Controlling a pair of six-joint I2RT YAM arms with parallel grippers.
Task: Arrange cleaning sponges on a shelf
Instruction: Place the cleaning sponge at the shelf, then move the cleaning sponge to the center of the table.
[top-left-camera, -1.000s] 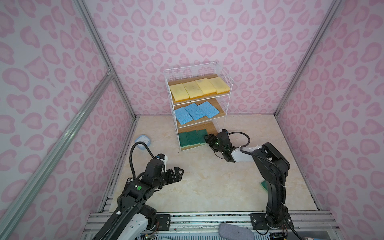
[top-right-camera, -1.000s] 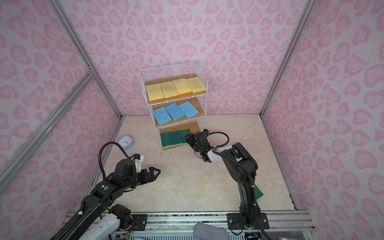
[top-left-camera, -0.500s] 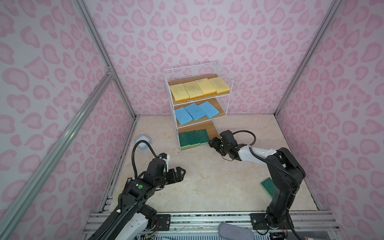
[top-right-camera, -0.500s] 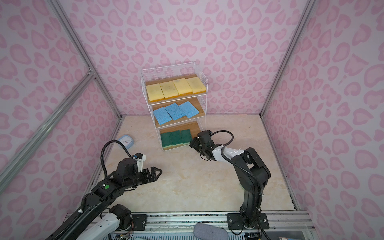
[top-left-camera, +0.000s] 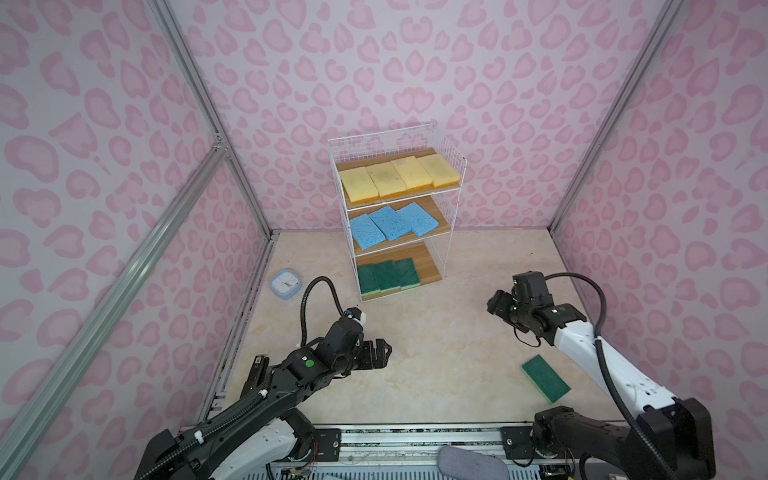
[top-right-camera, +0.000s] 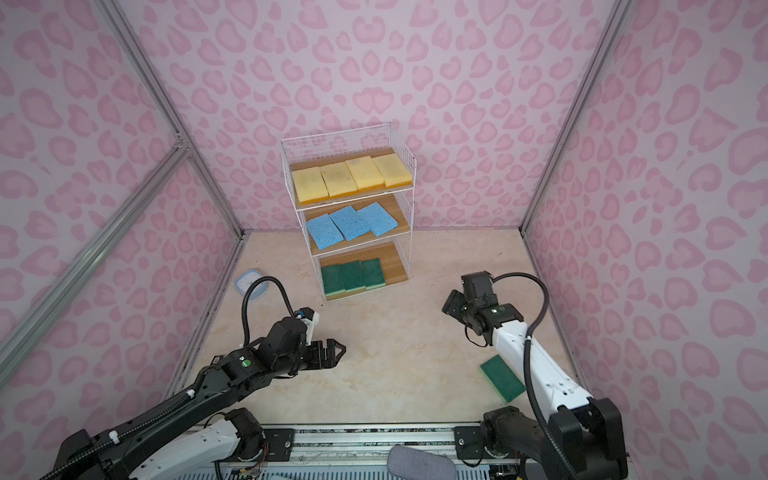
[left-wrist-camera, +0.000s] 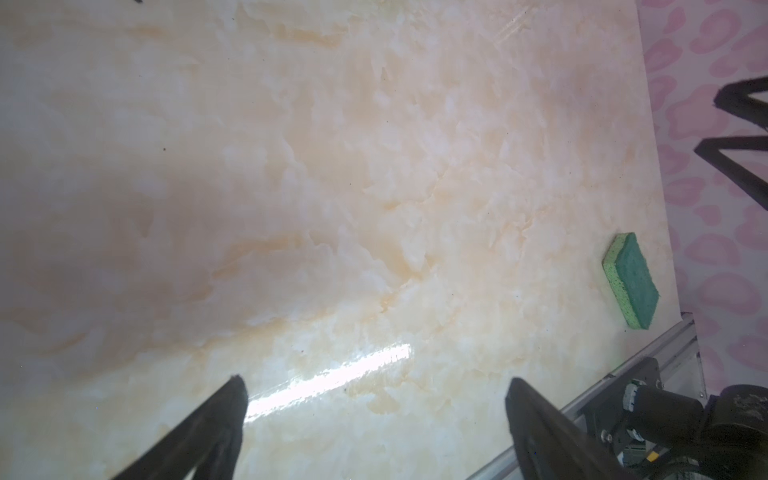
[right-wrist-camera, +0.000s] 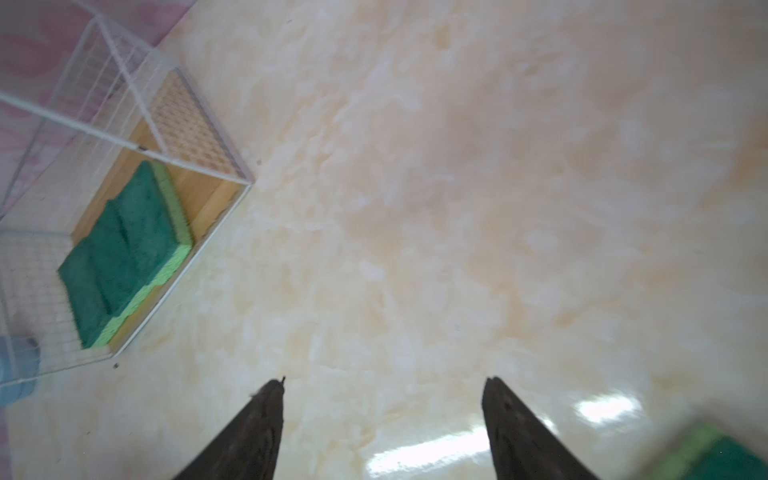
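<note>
**Shelf**: white wire rack with three light wooden tiers, upright, upper centre of both top views.

**Yellow sponges**: four, pale, lying flat side by side in a row that fills the top tier.

**Blue sponges**: three, porous, flat on the middle tier, each set at a slant, packed close.

**Green sponges**: three, dark scourer face up over lime foam, side by side at the left of the bottom tier; right part of the board bare.

**Loose green sponge**: one, same kind, scourer face up, flat and askew on the beige surface, lower right, well apart from the shelf.
</note>
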